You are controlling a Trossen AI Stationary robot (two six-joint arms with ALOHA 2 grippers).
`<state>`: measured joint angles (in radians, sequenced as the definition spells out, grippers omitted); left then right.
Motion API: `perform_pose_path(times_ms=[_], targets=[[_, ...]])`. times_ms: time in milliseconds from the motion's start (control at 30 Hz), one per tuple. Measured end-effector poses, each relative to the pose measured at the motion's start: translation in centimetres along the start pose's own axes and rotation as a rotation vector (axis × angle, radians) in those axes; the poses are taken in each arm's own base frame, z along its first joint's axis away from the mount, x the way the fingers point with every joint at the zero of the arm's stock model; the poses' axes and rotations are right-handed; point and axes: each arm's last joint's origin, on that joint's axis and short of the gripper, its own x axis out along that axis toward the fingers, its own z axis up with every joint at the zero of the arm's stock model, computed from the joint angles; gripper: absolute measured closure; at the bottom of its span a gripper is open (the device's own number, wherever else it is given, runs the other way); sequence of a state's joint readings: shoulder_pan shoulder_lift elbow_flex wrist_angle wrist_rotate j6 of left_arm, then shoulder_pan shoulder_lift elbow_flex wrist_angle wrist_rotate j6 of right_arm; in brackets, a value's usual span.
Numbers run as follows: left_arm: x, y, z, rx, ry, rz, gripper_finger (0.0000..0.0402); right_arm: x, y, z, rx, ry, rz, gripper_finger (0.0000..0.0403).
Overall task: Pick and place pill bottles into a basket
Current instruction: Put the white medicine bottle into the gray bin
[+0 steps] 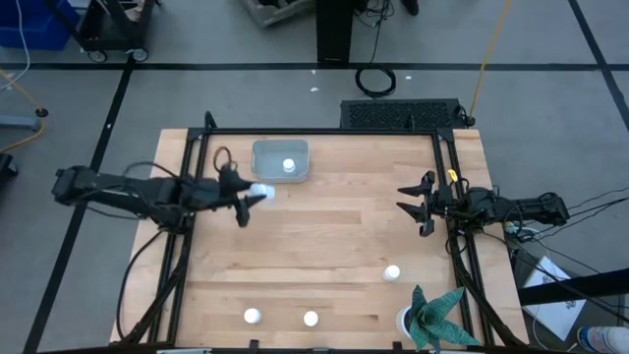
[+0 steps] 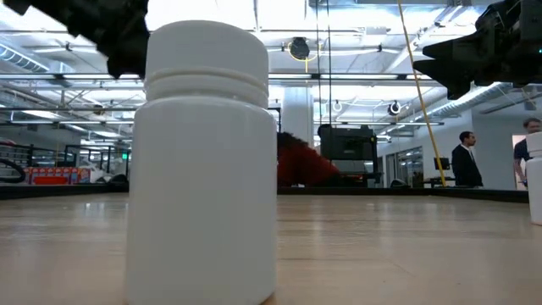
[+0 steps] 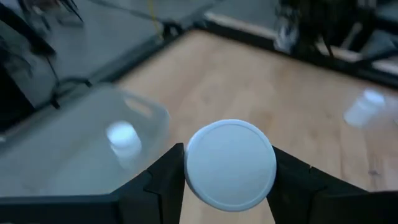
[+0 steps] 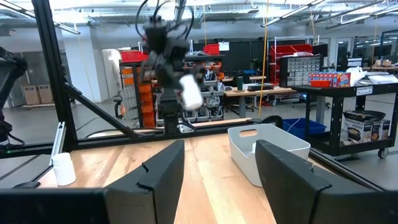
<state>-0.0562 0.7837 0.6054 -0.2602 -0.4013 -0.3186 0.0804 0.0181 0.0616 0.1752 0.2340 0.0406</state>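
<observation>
Pill bottle [image 1: 261, 191] hangs above the bench [image 1: 334, 226] in the left gripper [image 1: 257, 194], just short of the basket [image 1: 280, 160], which already holds one bottle [image 1: 289, 166]. The main risk is a release made too soon: the carried bottle sits at the basket's near corner rather than over its floor, so it could strike the rim and roll away across the wood. A drop from this height could also bounce it back out of the shallow bin, or knock the bottle inside. In the left wrist view the white cap [image 3: 231, 163] fills the gap between the two dark fingers [image 3: 163, 180], which are clamped against its sides, with the basket [image 3: 81, 143] lying to the left of it. The right gripper [image 1: 421, 206] waits at the bench's right edge, its fingers partly open and holding nothing. Three more bottles stand on the bench, one near the potted plant [image 1: 429, 317] at [image 1: 392, 272] and two along the near edge at [image 1: 253, 316] and [image 1: 311, 318].
</observation>
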Motion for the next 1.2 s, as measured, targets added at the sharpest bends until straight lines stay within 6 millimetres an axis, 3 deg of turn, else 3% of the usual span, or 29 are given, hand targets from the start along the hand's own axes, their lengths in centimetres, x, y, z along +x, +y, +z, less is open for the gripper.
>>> perform_pose_path(times_ms=[133,267,533,800,933,1200], targets=[[-0.5,1.2,2.9,0.016,-0.059,0.039,0.022,0.0,0.0,0.0,0.0,0.0,0.0,0.0211],[0.4,2.4,4.9,0.032,-0.038,0.048,0.0207,0.0,0.0,0.0,0.0,0.0,0.0,0.0211],[3.9,5.3,8.3,0.073,0.093,0.056,0.0219,0.0,0.0,0.0,0.0,0.001,0.0,0.0211],[7.6,9.7,10.6,0.042,0.252,0.154,0.0205,0.0,0.0,0.0,0.0,0.0,0.0,0.0211],[9.0,12.2,11.0,0.018,0.301,0.155,0.0218,0.0,0.0,0.0,0.0,0.0,0.0,0.0211],[11.6,16.7,8.8,-0.117,0.415,0.166,0.0204,0.0,0.0,0.0,0.0,0.0,0.0,0.0211]])
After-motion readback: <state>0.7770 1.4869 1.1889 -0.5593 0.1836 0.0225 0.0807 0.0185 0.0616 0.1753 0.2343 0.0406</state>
